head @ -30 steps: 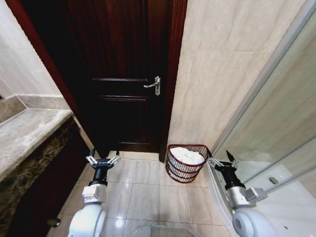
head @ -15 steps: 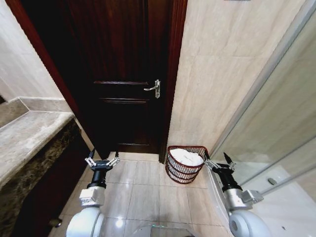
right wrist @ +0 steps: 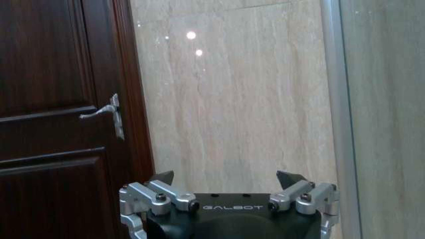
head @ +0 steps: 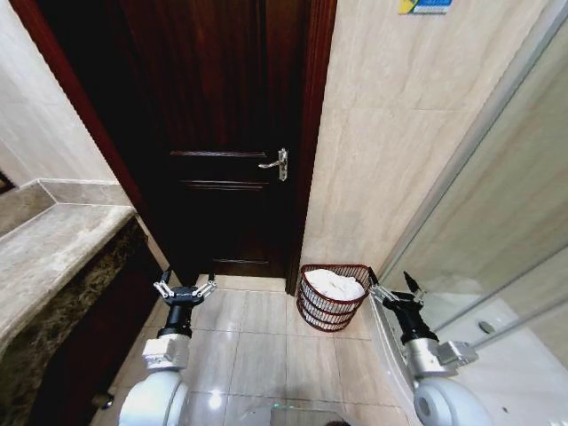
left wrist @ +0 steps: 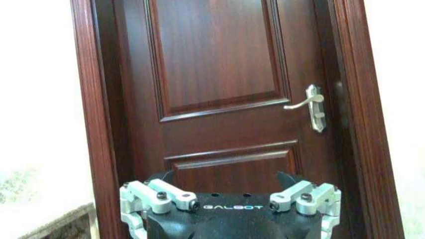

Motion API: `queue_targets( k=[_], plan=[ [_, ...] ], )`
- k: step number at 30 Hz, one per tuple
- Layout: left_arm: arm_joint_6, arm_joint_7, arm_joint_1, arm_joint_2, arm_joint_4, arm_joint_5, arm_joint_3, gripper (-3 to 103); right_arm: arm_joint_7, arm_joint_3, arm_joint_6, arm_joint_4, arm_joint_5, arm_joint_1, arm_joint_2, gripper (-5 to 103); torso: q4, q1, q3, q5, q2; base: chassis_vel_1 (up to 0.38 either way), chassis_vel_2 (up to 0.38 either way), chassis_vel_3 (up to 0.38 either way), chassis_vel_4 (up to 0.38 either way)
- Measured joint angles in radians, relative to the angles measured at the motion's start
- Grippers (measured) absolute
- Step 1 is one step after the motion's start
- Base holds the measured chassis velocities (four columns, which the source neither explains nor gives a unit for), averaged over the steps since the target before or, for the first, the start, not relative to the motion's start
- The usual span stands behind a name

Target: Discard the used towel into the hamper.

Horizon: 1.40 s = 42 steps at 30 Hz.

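Our view has tipped upward since a second ago, the door handle (head: 274, 163) sitting lower. The hamper (head: 333, 295), towel (head: 335, 284) inside, stands just left of our right gripper (head: 396, 293); the left gripper (head: 185, 290) is well apart. Both are spread open, empty.

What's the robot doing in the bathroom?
It is just holding its open hands out. The white towel already lies inside the hamper, which stands on the tiled floor by the wall, beside the dark wooden door. Neither hand holds anything now: the left hand hangs open in front of the door, and the right hand is open just beside the hamper.
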Motion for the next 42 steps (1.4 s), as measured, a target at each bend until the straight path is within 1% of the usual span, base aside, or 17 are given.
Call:
queue_targets(
  k=[3, 5, 7, 11, 13, 16, 21, 22, 24, 27, 32, 33, 35, 42],
  plan=[
    [0.002, 0.0, 0.0, 0.001, -0.001, -0.001, 0.0, 100, 0.0, 0.0, -0.001, 0.002, 0.0, 0.001, 0.0, 100, 0.0, 0.003, 0.003, 0.0, 0.006, 0.0, 0.0, 0.0, 0.0],
    [0.005, 0.0, -0.002, 0.004, -0.004, -0.001, 0.001, 100, 0.001, 0.003, -0.003, 0.004, 0.0, 0.002, -0.001, 100, 0.0, 0.011, 0.014, 0.0, 0.025, 0.0, 0.0, 0.0, 0.0],
    [0.006, 0.001, -0.002, 0.004, -0.004, -0.001, 0.002, 100, 0.001, 0.003, -0.003, 0.005, 0.0, 0.002, -0.001, 100, 0.0, 0.012, 0.016, 0.0, 0.029, 0.0, 0.0, 0.0, 0.0],
    [0.01, 0.001, -0.005, 0.006, -0.007, -0.001, 0.003, 100, 0.001, 0.005, -0.003, 0.006, 0.001, -0.002, 0.002, 100, 0.0, 0.024, 0.031, 0.0, 0.055, 0.0, 0.0, 0.0, 0.0],
    [0.01, 0.001, -0.005, 0.006, -0.007, -0.001, 0.003, 100, 0.001, 0.005, -0.002, 0.006, 0.001, -0.003, 0.002, 100, 0.0, 0.026, 0.033, 0.0, 0.058, 0.0, 0.0, 0.0, 0.0],
    [0.01, 0.002, -0.005, 0.005, -0.007, -0.002, 0.002, 100, 0.001, 0.006, -0.002, 0.01, 0.002, -0.003, 0.002, 100, 0.0, 0.037, 0.046, 0.0, 0.083, 0.0, 0.0, 0.0, 0.0],
    [0.009, 0.002, -0.005, 0.003, -0.007, -0.002, 0.001, 100, 0.001, 0.006, -0.004, 0.014, 0.002, -0.001, 0.001, 100, 0.0, 0.045, 0.056, 0.0, 0.101, 0.0, 0.0, 0.0, 0.0],
    [0.009, 0.002, -0.005, 0.001, -0.007, -0.002, 0.002, 100, 0.001, 0.005, -0.006, 0.015, 0.002, 0.001, 0.001, 100, 0.0, 0.049, 0.061, 0.0, 0.11, 0.0, 0.0, 0.0, 0.0],
    [0.008, 0.002, -0.005, 0.001, -0.006, -0.002, 0.002, 100, 0.001, 0.005, -0.006, 0.016, 0.002, 0.001, 0.0, 100, 0.0, 0.051, 0.062, 0.0, 0.114, 0.0, 0.0, 0.0, 0.0],
    [0.007, 0.004, -0.005, -0.001, -0.004, -0.002, 0.004, 100, 0.004, 0.006, -0.016, 0.019, 0.001, 0.002, 0.0, 100, 0.0, 0.062, 0.076, 0.0, 0.138, 0.0, 0.0, 0.0, 0.0],
    [0.006, 0.005, -0.007, -0.001, -0.002, -0.002, 0.004, 100, 0.01, 0.007, -0.027, 0.023, -0.002, -0.003, 0.001, 100, 0.0, 0.069, 0.086, 0.0, 0.155, 0.0, 0.0, 0.0, 0.0],
    [0.005, 0.015, -0.008, -0.001, -0.001, -0.002, 0.004, 100, 0.011, 0.007, -0.028, 0.025, -0.005, -0.006, 0.001, 100, 0.0, 0.075, 0.093, 0.0, 0.167, 0.0, 0.0, 0.0, 0.0],
    [0.005, 0.017, -0.008, -0.001, -0.001, -0.002, 0.003, 100, 0.011, 0.007, -0.028, 0.025, -0.005, -0.006, 0.001, 100, 0.0, 0.077, 0.095, 0.0, 0.172, 0.0, 0.0, 0.0, 0.0],
    [0.001, 0.02, -0.011, -0.002, 0.005, -0.002, 0.003, 100, 0.011, 0.009, -0.032, 0.03, -0.008, -0.005, 0.0, 100, 0.0, 0.096, 0.117, 0.0, 0.213, 0.0, 0.0, 0.0, 0.0]
  ],
)
